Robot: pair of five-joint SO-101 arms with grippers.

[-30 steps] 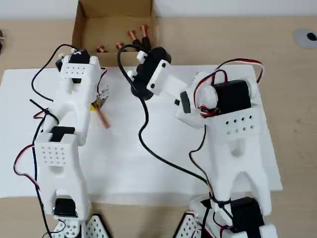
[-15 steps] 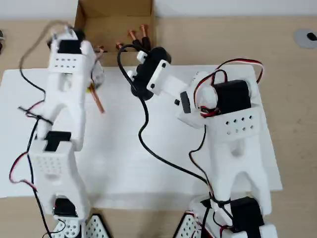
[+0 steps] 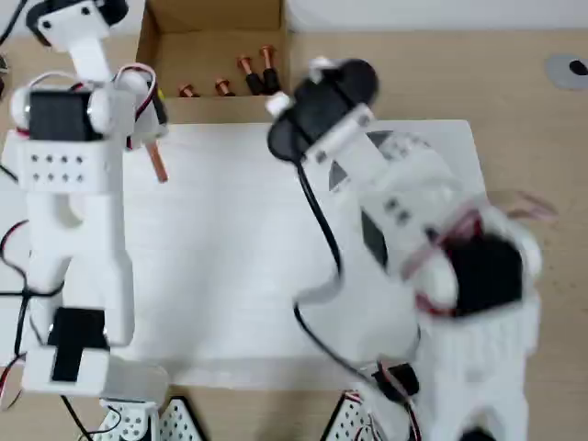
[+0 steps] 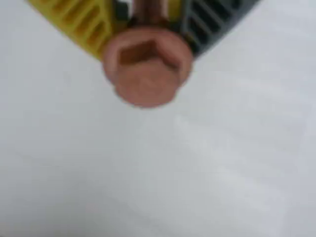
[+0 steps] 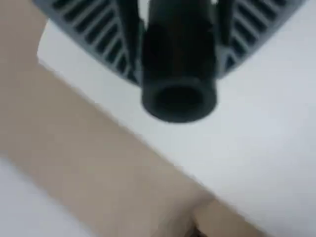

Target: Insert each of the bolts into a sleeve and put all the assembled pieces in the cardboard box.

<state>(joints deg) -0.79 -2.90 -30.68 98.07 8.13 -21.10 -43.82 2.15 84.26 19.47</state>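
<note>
While the left gripper (image 4: 148, 12) clamped the copper bolt (image 3: 157, 163) by its shank, hex head at the free end, the right gripper (image 5: 178, 29) gripped the black sleeve (image 5: 178, 94), bore facing outward. The bolt hung well left of the sleeve, both just near of the cardboard box (image 3: 147, 55), axes apparently not aligned.

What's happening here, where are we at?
Left gripper is shut on a copper bolt over the white sheet, beside the cardboard box. Right gripper is shut on a black sleeve near the box's front edge. Bolt and sleeve are apart, not yet joined. Four copper-headed pieces lie in the box.
</note>
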